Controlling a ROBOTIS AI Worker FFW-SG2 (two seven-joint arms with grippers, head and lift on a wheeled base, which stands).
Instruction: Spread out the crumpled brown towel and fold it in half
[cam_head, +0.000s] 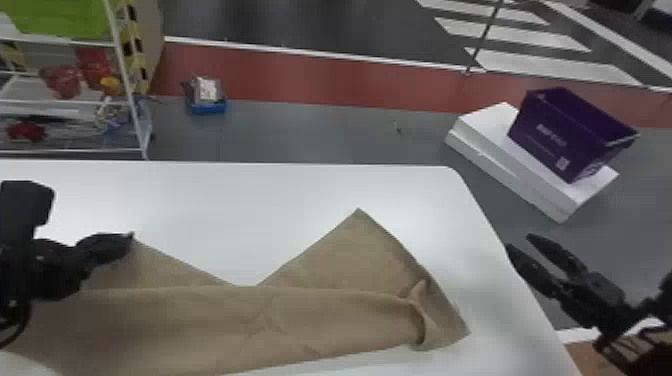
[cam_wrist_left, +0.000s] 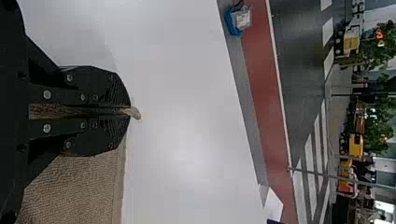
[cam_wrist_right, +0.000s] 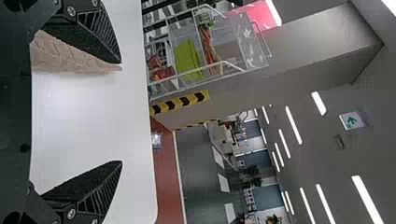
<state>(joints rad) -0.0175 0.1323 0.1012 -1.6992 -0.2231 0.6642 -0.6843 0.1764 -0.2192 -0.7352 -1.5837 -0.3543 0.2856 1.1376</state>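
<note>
The brown towel (cam_head: 280, 320) lies across the front of the table, its front part doubled over in a broad band, a triangular flap pointing away from me and a curled fold near its right end. My left gripper (cam_head: 131, 239) is at the towel's far left corner. In the left wrist view the left gripper (cam_wrist_left: 130, 112) is shut on the towel (cam_wrist_left: 74, 186), a bit of cloth poking out past the fingertips. My right gripper (cam_head: 517, 240) stands off the table's right edge, away from the cloth; in the right wrist view the right gripper (cam_wrist_right: 122, 112) is wide open with nothing between its fingers.
The white table (cam_head: 300, 200) has its right edge between the towel and my right gripper. Beyond it on the floor are a purple box (cam_head: 565, 135) on white boxes (cam_head: 485, 155) and a small blue bin (cam_head: 207, 106). A wire rack (cam_head: 75, 102) stands back left.
</note>
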